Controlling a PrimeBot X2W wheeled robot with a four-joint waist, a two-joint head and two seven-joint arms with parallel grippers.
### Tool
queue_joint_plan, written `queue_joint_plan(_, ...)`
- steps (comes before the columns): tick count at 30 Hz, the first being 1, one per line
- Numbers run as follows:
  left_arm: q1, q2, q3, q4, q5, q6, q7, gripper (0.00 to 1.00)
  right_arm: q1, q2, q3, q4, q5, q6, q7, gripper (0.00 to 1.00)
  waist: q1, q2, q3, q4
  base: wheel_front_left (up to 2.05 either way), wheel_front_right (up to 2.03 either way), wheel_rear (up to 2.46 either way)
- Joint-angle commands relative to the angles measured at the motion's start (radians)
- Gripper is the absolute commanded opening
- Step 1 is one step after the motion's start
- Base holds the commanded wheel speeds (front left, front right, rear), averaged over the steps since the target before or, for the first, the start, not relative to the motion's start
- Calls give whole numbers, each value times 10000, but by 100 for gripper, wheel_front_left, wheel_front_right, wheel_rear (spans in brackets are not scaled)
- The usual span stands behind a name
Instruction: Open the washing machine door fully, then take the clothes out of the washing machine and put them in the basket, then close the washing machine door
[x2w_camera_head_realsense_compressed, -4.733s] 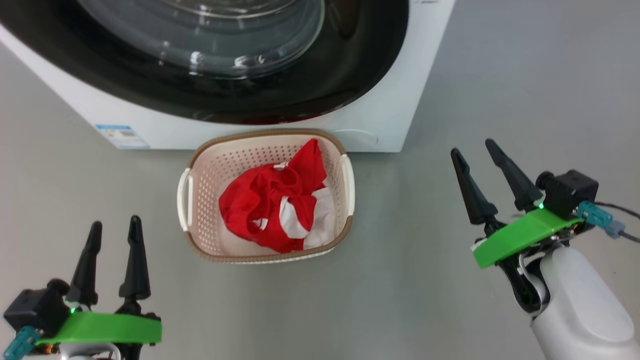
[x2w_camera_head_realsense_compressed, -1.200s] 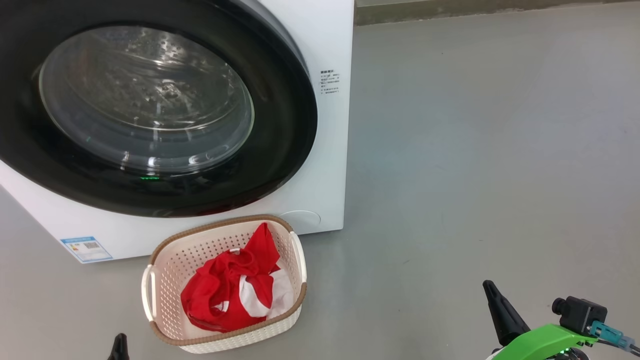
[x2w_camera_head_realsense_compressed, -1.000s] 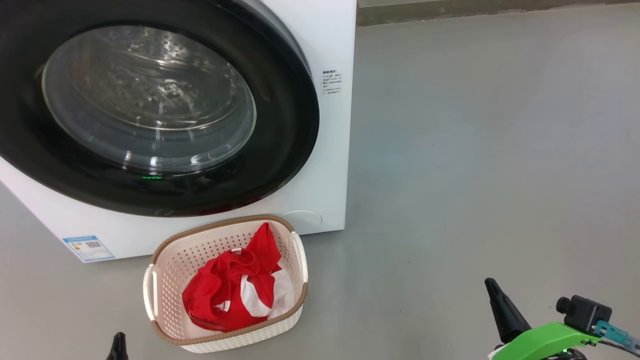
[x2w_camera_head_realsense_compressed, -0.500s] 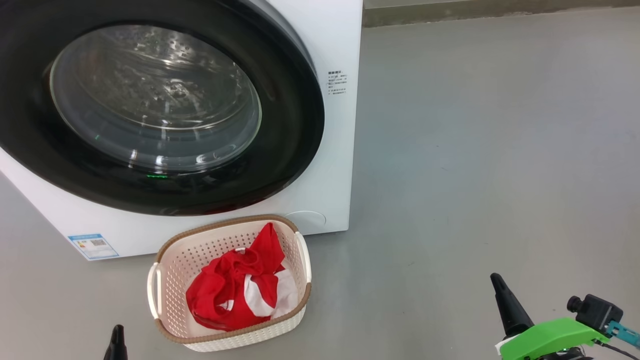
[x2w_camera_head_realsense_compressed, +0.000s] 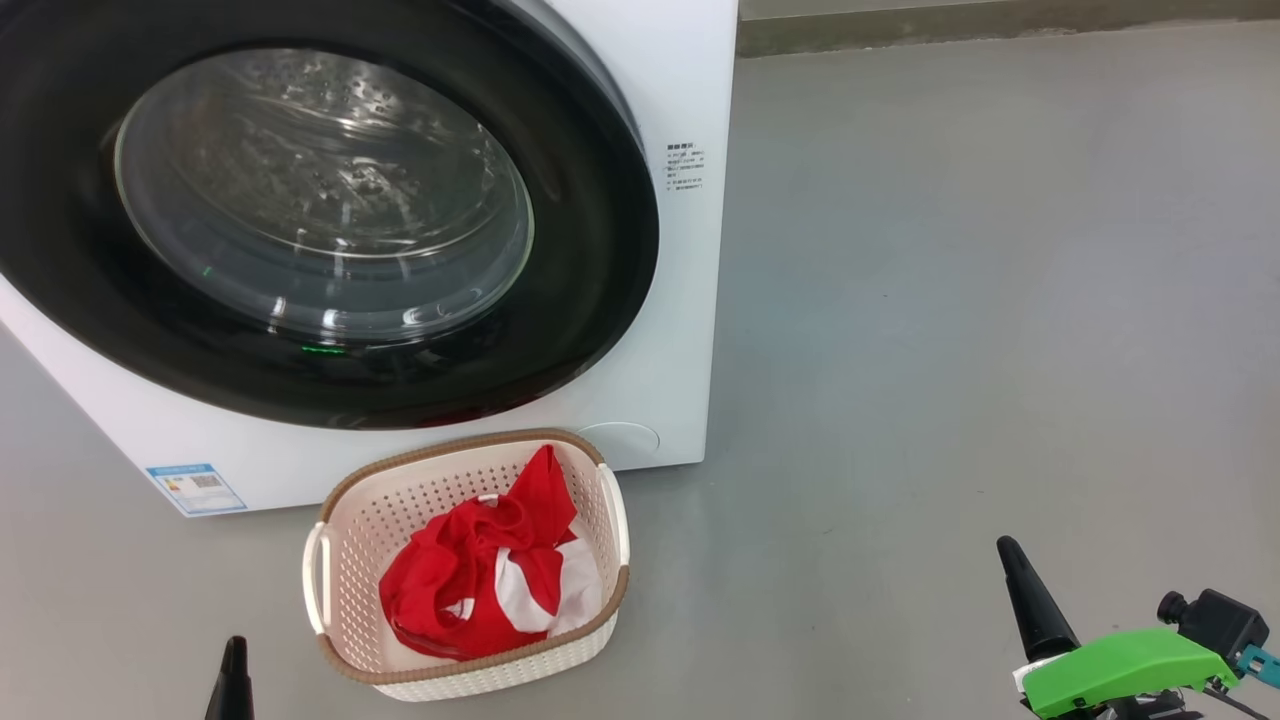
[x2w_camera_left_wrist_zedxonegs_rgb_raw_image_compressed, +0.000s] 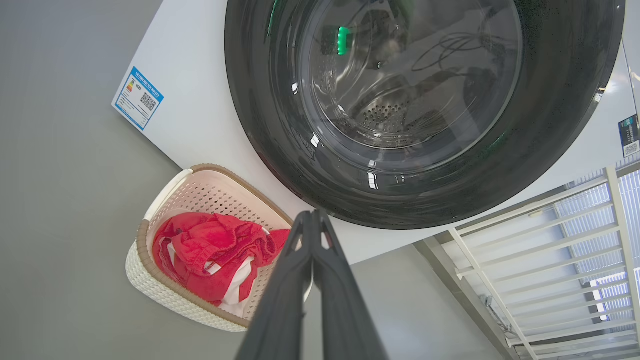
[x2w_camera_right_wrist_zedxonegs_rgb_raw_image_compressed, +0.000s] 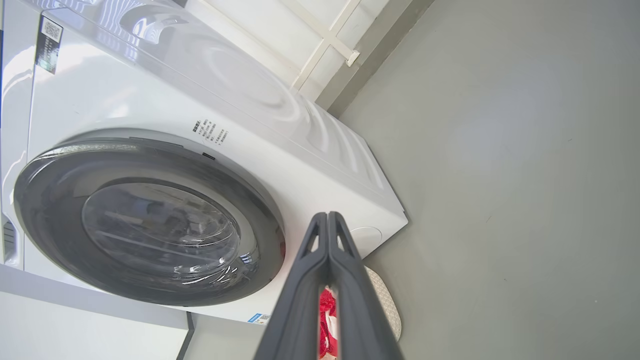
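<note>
Both tools are pinched closed and empty: the left gripper (x2w_camera_left_wrist_zedxonegs_rgb_raw_image_compressed: 314, 222) and the right gripper (x2w_camera_right_wrist_zedxonegs_rgb_raw_image_compressed: 327, 222) each show two fingers meeting at the tips, with nothing between them. In the head view the left sits at about 8 o'clock of the basket (x2w_camera_head_realsense_compressed: 455, 449) and the right well apart at 3 o'clock. The basket stands on the floor (x2w_camera_head_realsense_compressed: 950, 350) at 6 o'clock of the washing machine door (x2w_camera_head_realsense_compressed: 590, 250), just in front of the washing machine (x2w_camera_head_realsense_compressed: 690, 300), with the clothes (x2w_camera_head_realsense_compressed: 470, 590) heaped inside it. The door appears to lie flush against the machine's front, and the drum looks empty through the glass. All three steps seem done, with nothing apparently left
</note>
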Motion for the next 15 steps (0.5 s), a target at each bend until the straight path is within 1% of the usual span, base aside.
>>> queue_joint_plan(1,-445,84,233,-263,-336,-19,74,0,-213,-9,37,-324,282,-12,95,0,-1,0,-4,16,0,0,0)
queue_joint_plan(15,-671,52,307,-321,-1724,-22,478,0,-205,155,-301,-562,1598,-15,511,0,-1,0,-32,134,0,0,0)
